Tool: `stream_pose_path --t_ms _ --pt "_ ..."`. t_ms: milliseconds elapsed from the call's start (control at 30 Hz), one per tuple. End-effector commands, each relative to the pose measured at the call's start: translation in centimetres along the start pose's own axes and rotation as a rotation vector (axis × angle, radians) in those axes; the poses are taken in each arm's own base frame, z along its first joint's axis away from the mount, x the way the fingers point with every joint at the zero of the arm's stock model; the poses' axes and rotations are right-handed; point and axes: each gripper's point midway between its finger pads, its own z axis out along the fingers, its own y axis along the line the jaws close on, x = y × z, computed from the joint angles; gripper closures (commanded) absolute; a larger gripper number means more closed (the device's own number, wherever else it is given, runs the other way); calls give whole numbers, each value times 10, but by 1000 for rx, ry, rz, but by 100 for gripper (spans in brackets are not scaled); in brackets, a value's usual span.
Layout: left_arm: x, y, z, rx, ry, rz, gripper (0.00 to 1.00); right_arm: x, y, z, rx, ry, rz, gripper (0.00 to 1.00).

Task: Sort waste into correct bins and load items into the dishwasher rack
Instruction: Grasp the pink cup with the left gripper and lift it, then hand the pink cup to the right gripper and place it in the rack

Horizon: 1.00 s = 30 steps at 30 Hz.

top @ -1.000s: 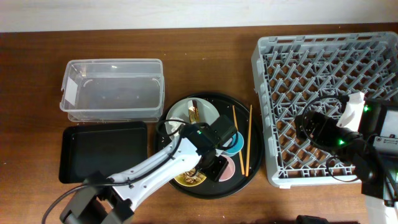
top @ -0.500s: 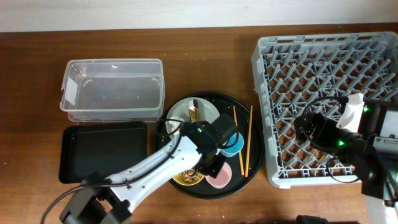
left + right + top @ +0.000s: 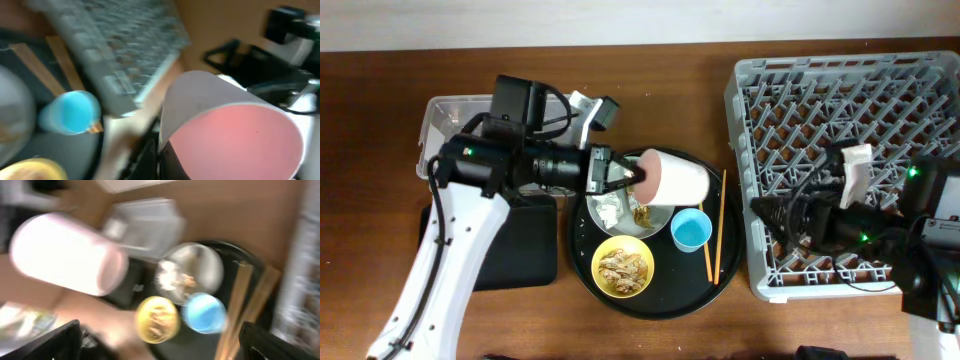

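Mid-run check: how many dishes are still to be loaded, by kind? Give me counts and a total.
Cups: 2, the pink cup in the left gripper and the light-blue cup
Bowls: 1, the yellow bowl
Plates: 1, the grey-green plate
Chopsticks: 2, the wooden chopsticks
Total: 6

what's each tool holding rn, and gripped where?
Left tool holds the pink cup at its rim, mouth end toward the tool, cup on its side above the round tray. Right tool holds nothing.
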Motion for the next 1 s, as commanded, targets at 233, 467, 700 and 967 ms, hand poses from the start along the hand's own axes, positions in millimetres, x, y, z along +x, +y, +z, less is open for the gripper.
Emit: stream_pose_path --t_ms 233,467,700,967 --pt "7 -77 -10 471 49 144 100 -14 119 -2 -666 5 -279 13" --pt "11 -78 -1 449 66 169 100 -21 144 15 -744 45 -303 31" --pt "10 -73 0 423 60 170 100 -18 142 22 -707 59 -281 23" --pt "5 -74 0 425 42 225 100 -12 138 23 -691 92 -230 44"
